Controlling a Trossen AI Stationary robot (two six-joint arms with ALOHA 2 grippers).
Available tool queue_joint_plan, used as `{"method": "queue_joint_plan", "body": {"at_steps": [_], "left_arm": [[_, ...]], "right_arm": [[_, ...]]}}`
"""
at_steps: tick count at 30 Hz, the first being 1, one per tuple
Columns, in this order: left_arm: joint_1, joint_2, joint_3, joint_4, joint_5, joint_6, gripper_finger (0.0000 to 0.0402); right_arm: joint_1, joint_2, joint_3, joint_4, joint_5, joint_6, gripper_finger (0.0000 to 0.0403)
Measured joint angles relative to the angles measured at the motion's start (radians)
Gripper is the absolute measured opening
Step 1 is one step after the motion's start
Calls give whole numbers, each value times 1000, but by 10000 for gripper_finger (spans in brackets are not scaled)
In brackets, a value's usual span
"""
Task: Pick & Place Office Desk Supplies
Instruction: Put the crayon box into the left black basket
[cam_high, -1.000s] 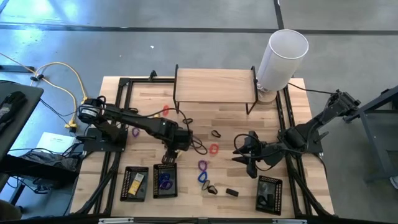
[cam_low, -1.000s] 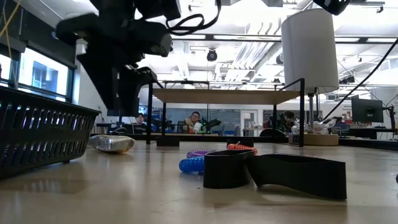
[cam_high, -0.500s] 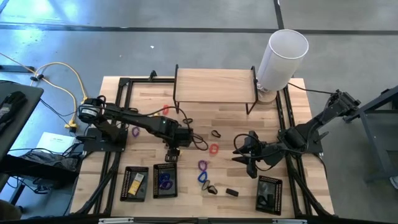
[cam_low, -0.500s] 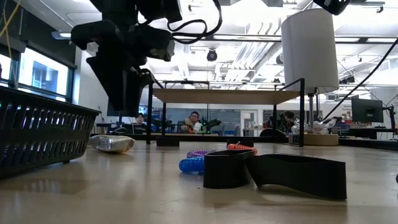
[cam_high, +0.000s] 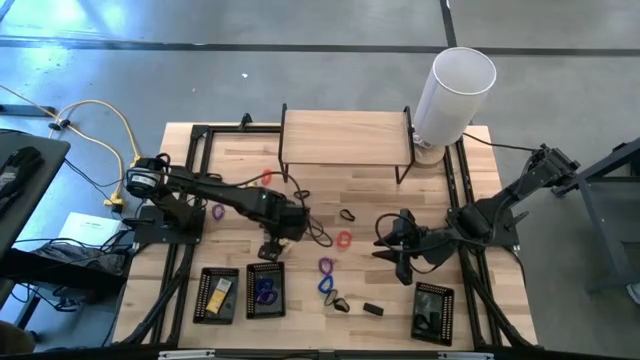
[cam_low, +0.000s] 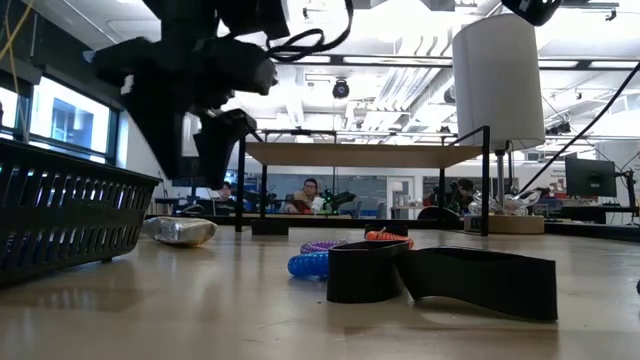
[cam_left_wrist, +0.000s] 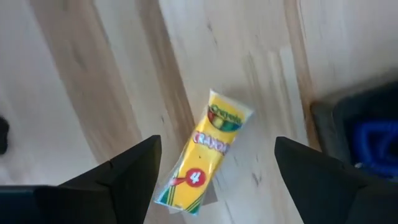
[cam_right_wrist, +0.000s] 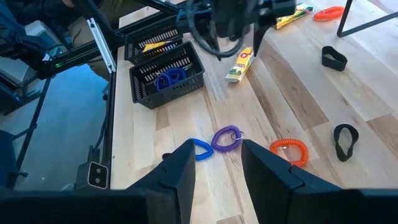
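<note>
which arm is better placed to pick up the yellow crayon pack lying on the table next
Left. The left gripper hangs right above the crayon pack with fingers open on either side of it. The right gripper sits farther off, to the right of the coiled loops.

A yellow crayon packet (cam_left_wrist: 202, 152) with green and red print lies on pale striped wood (cam_left_wrist: 93, 93).

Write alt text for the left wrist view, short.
A yellow crayon packet lies flat on the light wooden table, framed between the open left gripper's two dark fingers. At one edge, a black mesh tray holds something blue.
</note>
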Motion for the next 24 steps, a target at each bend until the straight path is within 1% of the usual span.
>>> {"method": "queue_joint_plan", "body": {"at_steps": [5, 10, 12, 24], "left_arm": [[23, 0, -31, -8, 0, 33, 306], [42, 1, -33, -4, -12, 69, 306], [48, 10, -33, -4, -25, 80, 306], [49, 79, -38, -20, -23, 93, 306]], "right_arm": [[-2, 0, 0, -7, -2, 0, 119], [-2, 0, 0, -14, -2, 4, 119], [-2, 0, 0, -14, 0, 4, 119], [-11, 0, 0, -28, 1, 12, 119]]}}
